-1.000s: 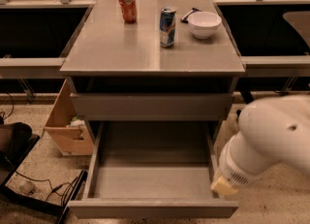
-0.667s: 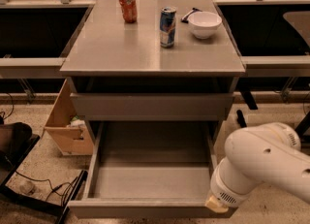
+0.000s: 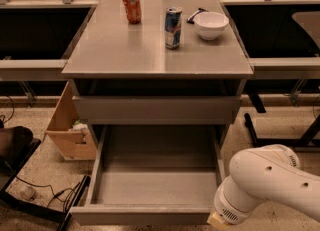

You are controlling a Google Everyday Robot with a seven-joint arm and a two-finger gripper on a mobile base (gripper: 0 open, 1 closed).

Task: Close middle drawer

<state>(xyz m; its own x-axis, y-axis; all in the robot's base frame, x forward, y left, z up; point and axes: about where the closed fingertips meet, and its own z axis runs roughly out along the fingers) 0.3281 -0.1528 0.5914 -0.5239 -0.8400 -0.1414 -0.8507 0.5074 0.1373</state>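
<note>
The middle drawer [image 3: 159, 187] of the grey cabinet stands pulled far out toward me. Its bare grey floor and low side walls show, and its flat front panel [image 3: 142, 215] lies along the bottom of the view. My white arm [image 3: 267, 187] fills the bottom right, just outside the drawer's front right corner. The gripper is at the arm's low end, mostly below the picture's edge, so it barely shows. Only a small tan piece [image 3: 218, 220] at the arm's end shows, next to the drawer front.
Above the open drawer is another grey drawer front [image 3: 156, 109]. On the cabinet top [image 3: 115, 50] stand an orange can [image 3: 132, 7], a blue can [image 3: 173, 21] and a white bowl [image 3: 211, 25]. A cardboard box [image 3: 70, 125] and cables [image 3: 47, 195] lie on the floor at left.
My arm has moved down and to the left, nearer the drawer's front right corner. The drawer stays pulled out as before.
</note>
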